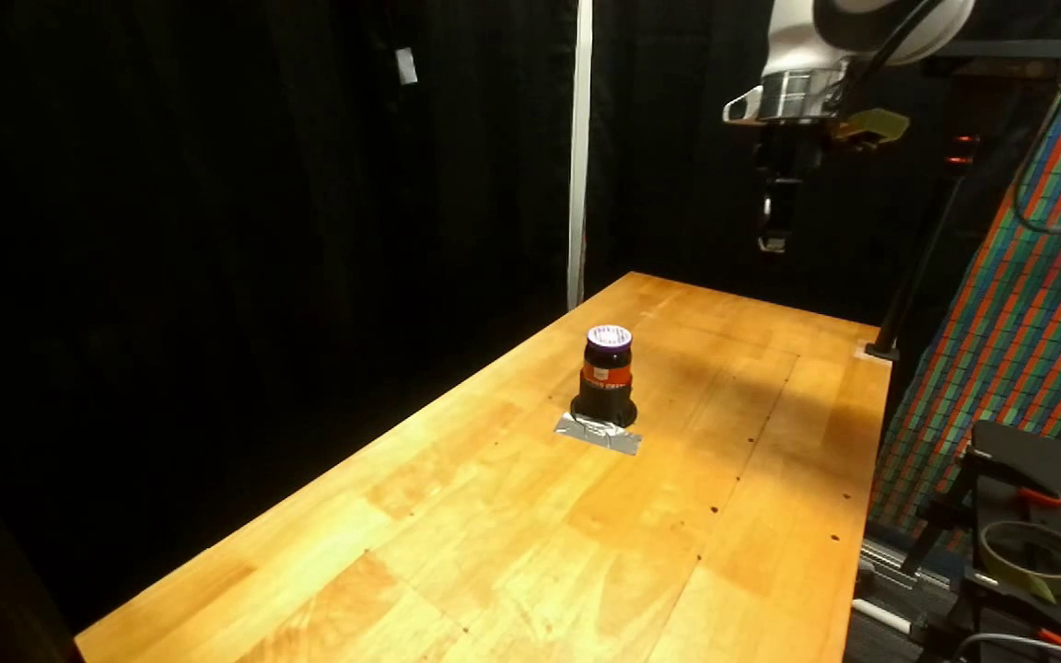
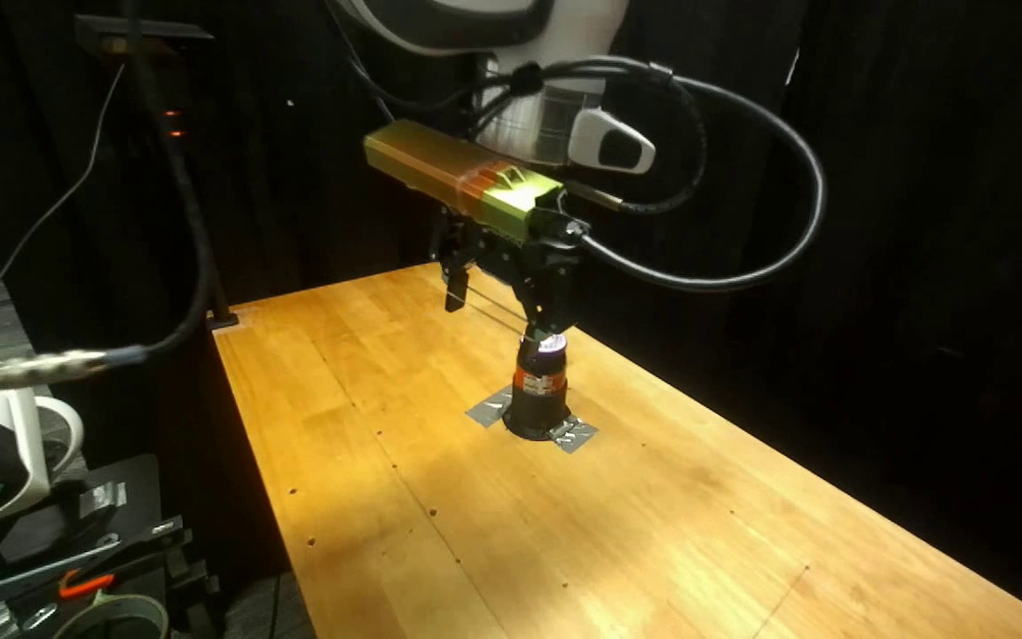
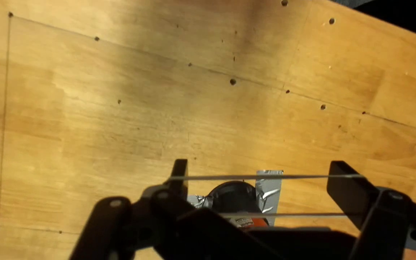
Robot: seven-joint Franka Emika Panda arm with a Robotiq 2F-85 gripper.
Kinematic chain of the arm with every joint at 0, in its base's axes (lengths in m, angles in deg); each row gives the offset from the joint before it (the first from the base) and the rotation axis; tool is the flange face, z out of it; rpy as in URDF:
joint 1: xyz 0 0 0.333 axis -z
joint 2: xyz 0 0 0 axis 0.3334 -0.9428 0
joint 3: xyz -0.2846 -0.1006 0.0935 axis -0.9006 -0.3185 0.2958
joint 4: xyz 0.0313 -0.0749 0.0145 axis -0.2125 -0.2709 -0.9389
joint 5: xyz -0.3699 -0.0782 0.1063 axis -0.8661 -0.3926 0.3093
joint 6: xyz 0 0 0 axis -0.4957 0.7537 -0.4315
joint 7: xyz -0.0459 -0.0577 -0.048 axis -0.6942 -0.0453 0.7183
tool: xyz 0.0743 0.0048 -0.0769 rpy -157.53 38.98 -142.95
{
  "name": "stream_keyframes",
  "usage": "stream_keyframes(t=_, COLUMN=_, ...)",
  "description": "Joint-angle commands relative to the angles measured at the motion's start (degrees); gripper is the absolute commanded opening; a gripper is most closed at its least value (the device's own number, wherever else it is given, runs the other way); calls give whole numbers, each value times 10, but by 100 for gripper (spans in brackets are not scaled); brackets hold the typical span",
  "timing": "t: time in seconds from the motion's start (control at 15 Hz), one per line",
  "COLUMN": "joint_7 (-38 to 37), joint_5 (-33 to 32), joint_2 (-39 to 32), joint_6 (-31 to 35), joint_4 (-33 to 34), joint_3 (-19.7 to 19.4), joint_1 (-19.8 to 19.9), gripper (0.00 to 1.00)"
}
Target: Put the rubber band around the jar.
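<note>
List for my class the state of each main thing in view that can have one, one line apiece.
Jar: upright, lid on.
Gripper: open, fingers apart.
Rubber band: stretched between the fingers, not around the jar.
Black base: standing flat, taped to the table.
Silver tape: wrinkled, stuck down.
Tape roll: lying flat beside the table.

The wooden counter [image 1: 457, 525] bears dark holes [image 3: 233, 82] and thin lines [image 3: 4, 108]. Lower than the gripper [image 3: 258, 169], the jar [image 2: 539, 382] stands upright, two tape strips [image 2: 577, 436] touching its black base [image 2: 536, 414]. Well apart from the gripper, a post foot [image 1: 882, 352] sits at one corner.
</note>
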Motion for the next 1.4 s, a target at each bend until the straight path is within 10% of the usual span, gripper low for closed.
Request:
stream_keyframes(t=0.0, joint_7=-9, joint_5=29, joint_2=-139, joint_6=4, joint_4=138, joint_3=53, joint_1=30, gripper=100)
stream_keyframes(t=1.33, joint_7=-142, joint_5=2, joint_2=-523, joint_6=-212, joint_4=639, joint_3=149, joint_1=48, gripper=100)
